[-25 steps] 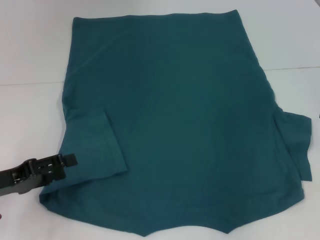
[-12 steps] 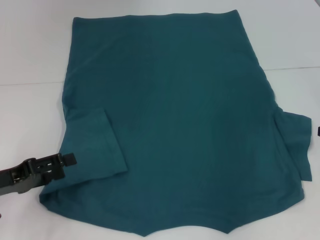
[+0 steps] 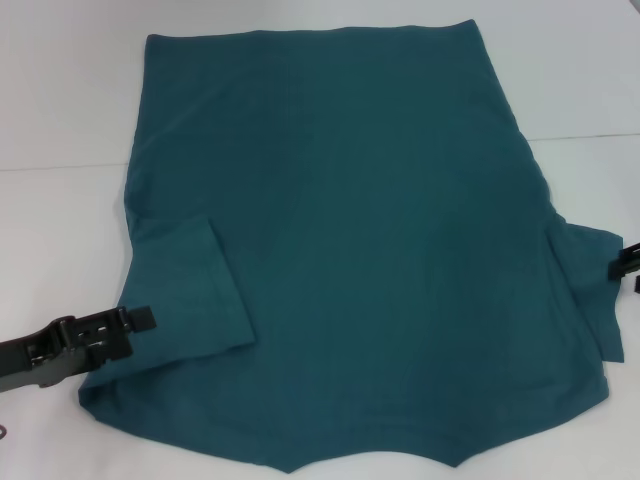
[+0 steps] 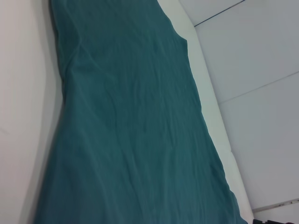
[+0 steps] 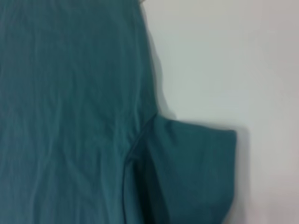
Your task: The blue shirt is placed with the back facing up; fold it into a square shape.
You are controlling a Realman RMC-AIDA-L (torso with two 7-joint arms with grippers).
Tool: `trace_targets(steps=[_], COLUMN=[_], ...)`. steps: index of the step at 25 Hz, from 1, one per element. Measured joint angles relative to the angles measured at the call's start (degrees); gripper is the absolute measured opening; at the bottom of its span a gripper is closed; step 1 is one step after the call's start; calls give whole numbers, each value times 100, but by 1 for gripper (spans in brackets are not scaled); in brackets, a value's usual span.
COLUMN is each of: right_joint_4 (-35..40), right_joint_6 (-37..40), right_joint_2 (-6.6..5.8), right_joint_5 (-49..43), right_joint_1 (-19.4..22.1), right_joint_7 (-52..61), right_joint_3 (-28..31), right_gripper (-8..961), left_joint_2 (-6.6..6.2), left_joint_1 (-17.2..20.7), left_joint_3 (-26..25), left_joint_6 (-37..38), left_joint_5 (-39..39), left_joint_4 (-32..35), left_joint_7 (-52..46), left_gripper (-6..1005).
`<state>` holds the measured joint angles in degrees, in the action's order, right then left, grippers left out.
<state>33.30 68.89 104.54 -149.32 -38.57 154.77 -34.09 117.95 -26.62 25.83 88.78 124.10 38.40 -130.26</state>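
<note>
The blue shirt [image 3: 370, 250] lies spread flat on the white table, filling most of the head view. Its left sleeve [image 3: 185, 290] is folded inward onto the body. Its right sleeve [image 3: 590, 290] still sticks out sideways. My left gripper [image 3: 135, 320] sits low at the shirt's left edge, just beside the folded sleeve's outer corner. Only the tip of my right gripper [image 3: 628, 262] shows at the right border, next to the outstretched sleeve. The left wrist view looks along the shirt [image 4: 131, 130]. The right wrist view shows the shirt [image 5: 70, 116] and its right sleeve [image 5: 187, 172] from above.
The white table [image 3: 60, 120] surrounds the shirt on the left, right and far sides. A seam line [image 3: 590, 137] crosses the table on the right. The shirt's neckline lies near the bottom border of the head view.
My right gripper has come into view at the right border, beside the right sleeve. My left gripper has stayed put. The shirt has not moved.
</note>
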Motion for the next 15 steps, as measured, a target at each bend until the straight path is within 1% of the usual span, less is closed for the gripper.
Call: trace_targets(steps=[5,15], right_joint_4=[-207,-219], right_joint_6=[-221,-466], right_joint_2=[50,170], right_joint_5=[0,31], right_joint_1=[-96,-123], right_joint_7=[1,-4], right_joint_3=[-24,2], right_gripper=[461,444], left_joint_2=[0,0], left_joint_1=[-1,6], left_joint_3=[1,1], left_joint_6=[-4,-20], left_joint_5=[0,0], left_joint_4=[0,1], left_joint_7=[0,12], left_gripper=[783,782])
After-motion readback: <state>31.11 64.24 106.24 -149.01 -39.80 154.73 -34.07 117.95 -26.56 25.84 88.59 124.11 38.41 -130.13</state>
